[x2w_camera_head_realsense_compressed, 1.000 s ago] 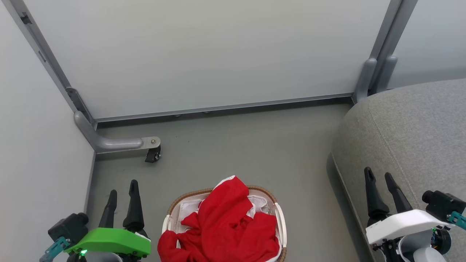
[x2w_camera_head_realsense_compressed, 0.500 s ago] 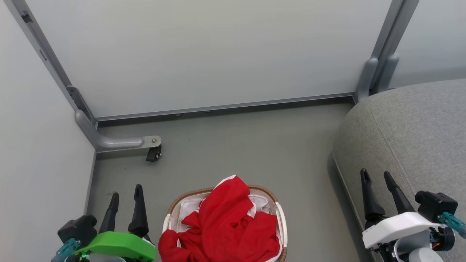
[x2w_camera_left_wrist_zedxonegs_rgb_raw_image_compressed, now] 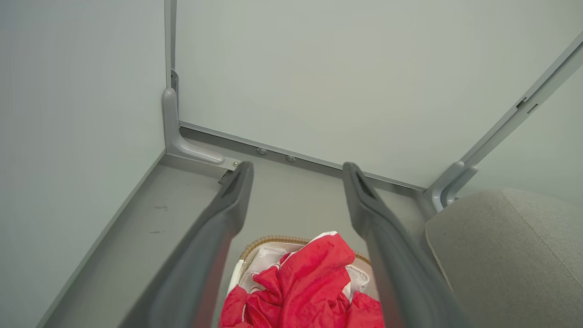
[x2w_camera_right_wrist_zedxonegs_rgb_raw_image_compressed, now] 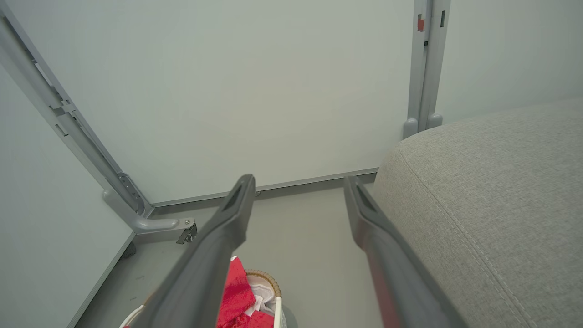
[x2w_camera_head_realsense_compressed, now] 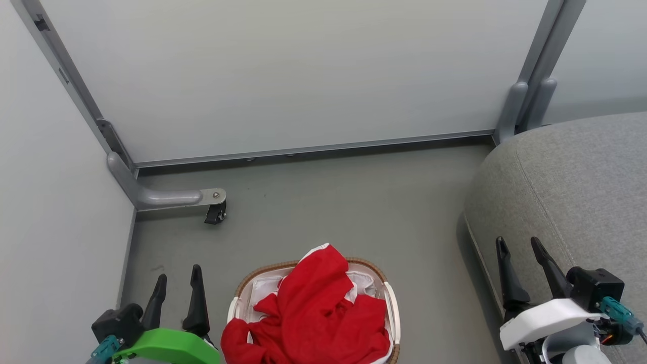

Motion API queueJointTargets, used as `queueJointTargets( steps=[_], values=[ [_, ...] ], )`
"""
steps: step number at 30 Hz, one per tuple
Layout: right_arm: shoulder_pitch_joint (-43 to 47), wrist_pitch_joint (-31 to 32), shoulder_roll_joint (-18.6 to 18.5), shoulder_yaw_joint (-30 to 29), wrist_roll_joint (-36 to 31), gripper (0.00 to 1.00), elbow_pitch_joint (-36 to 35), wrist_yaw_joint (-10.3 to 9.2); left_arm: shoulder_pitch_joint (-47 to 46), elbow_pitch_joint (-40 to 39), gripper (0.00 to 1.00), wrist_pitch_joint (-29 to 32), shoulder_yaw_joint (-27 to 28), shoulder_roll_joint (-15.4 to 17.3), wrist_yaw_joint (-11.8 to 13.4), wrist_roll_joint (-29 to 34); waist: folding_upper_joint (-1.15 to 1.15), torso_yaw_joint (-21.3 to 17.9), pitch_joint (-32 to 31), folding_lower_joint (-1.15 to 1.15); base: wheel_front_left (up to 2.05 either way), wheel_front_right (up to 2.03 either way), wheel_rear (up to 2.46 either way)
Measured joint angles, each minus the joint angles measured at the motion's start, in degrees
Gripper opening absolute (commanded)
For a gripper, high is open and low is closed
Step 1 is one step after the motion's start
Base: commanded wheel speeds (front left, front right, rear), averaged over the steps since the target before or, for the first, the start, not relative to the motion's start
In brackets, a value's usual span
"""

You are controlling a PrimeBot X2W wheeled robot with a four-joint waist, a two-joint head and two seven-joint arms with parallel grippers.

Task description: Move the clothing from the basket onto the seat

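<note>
Wide open, empty: left gripper point(x2w_camera_head_realsense_compressed: 179, 273) beside the basket point(x2w_camera_head_realsense_compressed: 263, 268), right gripper point(x2w_camera_head_realsense_compressed: 517, 241) over the seat point(x2w_camera_head_realsense_compressed: 581, 192) edge. Red clothing point(x2w_camera_head_realsense_compressed: 313, 308) heaped in basket on grey floor point(x2w_camera_head_realsense_compressed: 328, 202), between wall panel point(x2w_camera_head_realsense_compressed: 50, 202) left and seat right; castor foot point(x2w_camera_head_realsense_compressed: 215, 215) near back-left corner.

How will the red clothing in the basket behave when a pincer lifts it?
Probably floppy: the red clothing lies crumpled in folds, so it should sag and trail from one pinch point. Likely light, since it looks like thin fabric. It spills over the basket rim, so it may drag the small basket along.
</note>
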Motion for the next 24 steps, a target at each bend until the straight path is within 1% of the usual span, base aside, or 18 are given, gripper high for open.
queueJointTargets(
  steps=[24],
  values=[
    [0.2, -2.7, -0.1, 0.4, -10.9, 1.00, 1.0, 0.01, 0.0, 2.3, 1.00, -2.7, -1.2, 0.1, 0.0, 8.8, 0.00, 0.4, -0.2, 0.00, 0.00, 0.00, 0.00]
  ],
)
